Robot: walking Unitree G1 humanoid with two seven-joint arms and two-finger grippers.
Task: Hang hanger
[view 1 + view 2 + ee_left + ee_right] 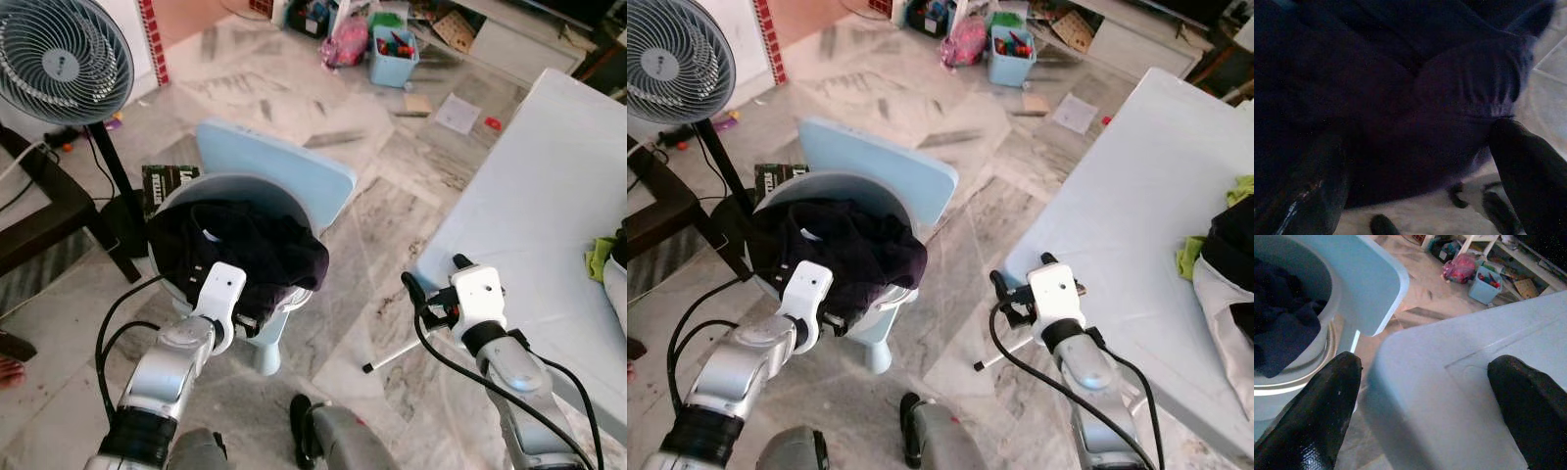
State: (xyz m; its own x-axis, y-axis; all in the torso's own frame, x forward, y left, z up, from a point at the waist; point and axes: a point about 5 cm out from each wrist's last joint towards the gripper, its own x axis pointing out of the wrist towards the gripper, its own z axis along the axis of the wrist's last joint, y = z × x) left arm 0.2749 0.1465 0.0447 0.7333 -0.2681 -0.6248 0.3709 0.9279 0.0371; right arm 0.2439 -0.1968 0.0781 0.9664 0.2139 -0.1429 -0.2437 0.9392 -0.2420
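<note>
A Unitree G1 stands over a marble floor [343,245], its left pincer [245,315] at about 8 o'clock pushed against a heap of dark clothing [245,245] that lies in a pale round basket [186,191] on a light-blue child's chair [284,166]; the left wrist view shows the fingers [1528,171] spread apart with dark cloth bulging between them, not clamped. At about 4 o'clock the right pincer [431,279] hangs with its fingers [1312,411] wide apart and nothing between them, just off the near corner of the pale blue surface [529,196]. A thin white table leg with a dark tip [392,354] stands on the floor just below that pincer, and no hanger can be made out for certain. More clothes [1229,245] sit at the surface's 3 o'clock edge. Further off, a standing fan [59,59] rises at 10 o'clock and a bin of toys [394,54] sits at 12 o'clock. The step in hand looks like finding the hanger, and doing it well likely means closing on its frame, not on loose cloth.
</note>
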